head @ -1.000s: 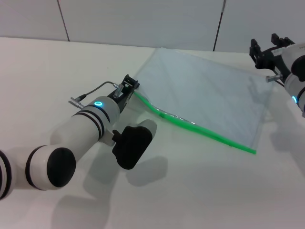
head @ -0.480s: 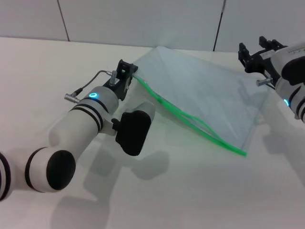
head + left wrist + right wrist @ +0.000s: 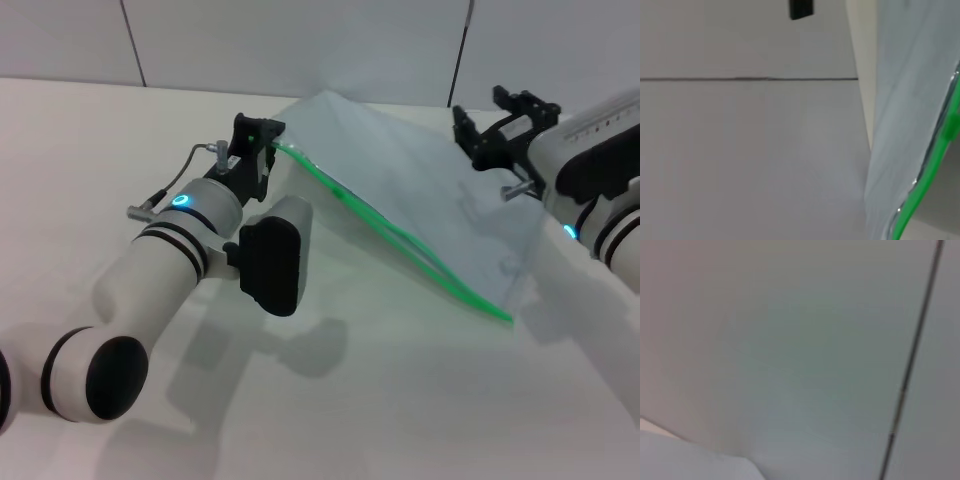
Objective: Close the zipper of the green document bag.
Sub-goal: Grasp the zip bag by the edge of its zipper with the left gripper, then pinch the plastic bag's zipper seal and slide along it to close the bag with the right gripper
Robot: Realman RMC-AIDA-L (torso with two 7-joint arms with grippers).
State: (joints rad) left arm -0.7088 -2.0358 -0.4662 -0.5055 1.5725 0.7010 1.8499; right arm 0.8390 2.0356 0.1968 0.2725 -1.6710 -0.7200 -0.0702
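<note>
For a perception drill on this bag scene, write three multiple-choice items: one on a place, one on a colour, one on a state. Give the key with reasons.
1. Where is the left end effector?
A. At the bag's far-left corner, at the end of the zipper
B. Over the middle of the bag
C. Off the table

2. What colour is the zipper of the document bag?
A. Red
B. Bright green
C. Black

3. How does the zipper strip look along its middle?
A. Split into two green lines with a gap
C. Torn off the bag
B. Hidden under the right end effector

Key: 1 A, the head view shows it at the corner where the green strip ends. 2 B, the strip shows bright green in the head and left wrist views. 3 A, two green lines run apart along the middle, so it looks open there.
</note>
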